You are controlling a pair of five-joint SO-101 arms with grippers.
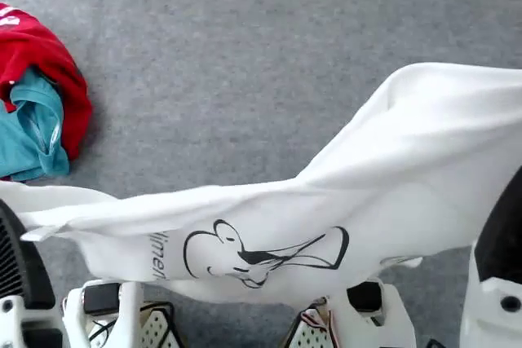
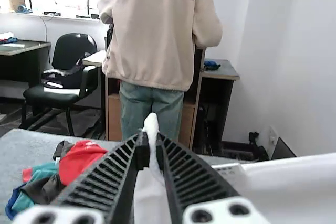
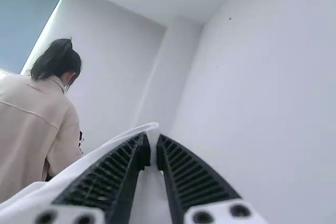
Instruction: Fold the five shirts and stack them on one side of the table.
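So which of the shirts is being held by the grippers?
The white shirt with the black line drawing, pinched by the left gripper and the right gripper. The red shirt and teal shirt lie crumpled on the table.

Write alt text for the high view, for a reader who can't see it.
A white shirt with a black line drawing hangs stretched across the foreground, raised above the grey table. A red shirt and a teal shirt lie crumpled together at the picture's left edge.
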